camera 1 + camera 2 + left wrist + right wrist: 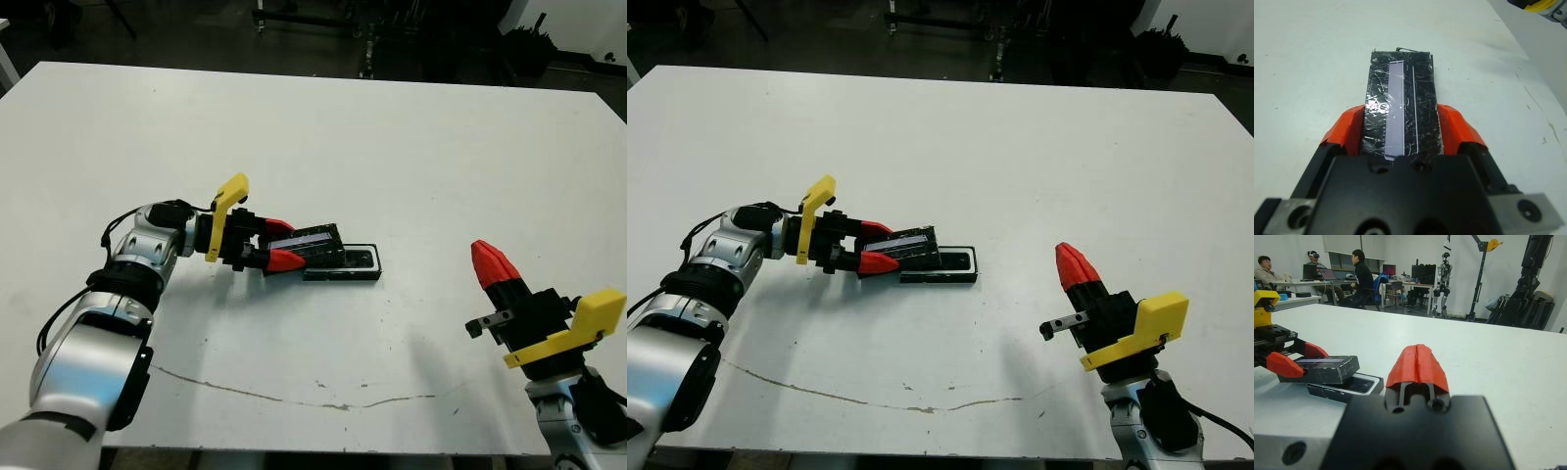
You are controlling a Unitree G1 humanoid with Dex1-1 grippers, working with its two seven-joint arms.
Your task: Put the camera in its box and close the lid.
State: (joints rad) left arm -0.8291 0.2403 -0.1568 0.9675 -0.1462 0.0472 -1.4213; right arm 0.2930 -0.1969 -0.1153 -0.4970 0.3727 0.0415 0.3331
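Left gripper [273, 244] pinches the lid [315, 241] by its two long edges, red fingers [1346, 128] closed against the glossy black slab. The lid hangs tilted over the box [343, 263], overlapping its left end; the box's right end still shows. I judge the camera already sits inside, but cannot confirm it. Right gripper [490, 264] hovers at about four o'clock from the box, well apart, fingers pressed together and holding nothing.

Risks: the lid may come down skewed and catch a box wall, or push the unbraced box sliding across the table [392, 137]. A loosened grip could let the slick lid slip.

Open tabletop surrounds the box on every side, edges far off.
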